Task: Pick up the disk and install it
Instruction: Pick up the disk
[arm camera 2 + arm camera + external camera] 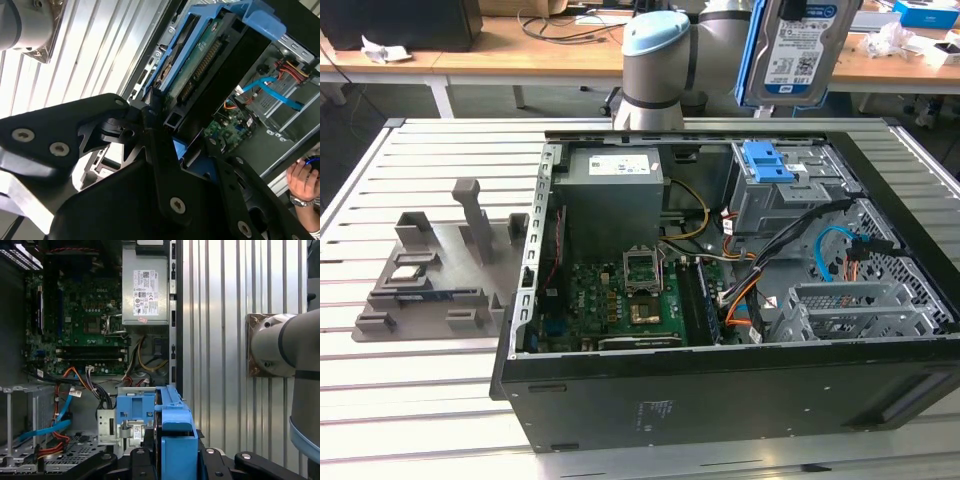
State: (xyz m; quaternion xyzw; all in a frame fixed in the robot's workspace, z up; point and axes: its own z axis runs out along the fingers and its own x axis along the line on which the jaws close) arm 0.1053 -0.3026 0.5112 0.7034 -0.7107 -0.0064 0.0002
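Arm [660, 60] stands behind the open case [620, 400], wrist raised. The disk [798, 50] hangs upright at 1 o'clock in the exterior view, above the drive bay [790, 185]. The gripper [167, 122] jaws look clamped on the disk's blue rails.

disk [790, 52] above computer case [720, 400], power supply [615, 195] inside

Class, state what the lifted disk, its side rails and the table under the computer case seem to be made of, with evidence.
The disk: probably metal body, grey-silver face, paper-like printed label. The side rails: likely moulded plastic, uniform glossy blue. The table: apparently aluminium, brushed silver slats with streaky reflections.
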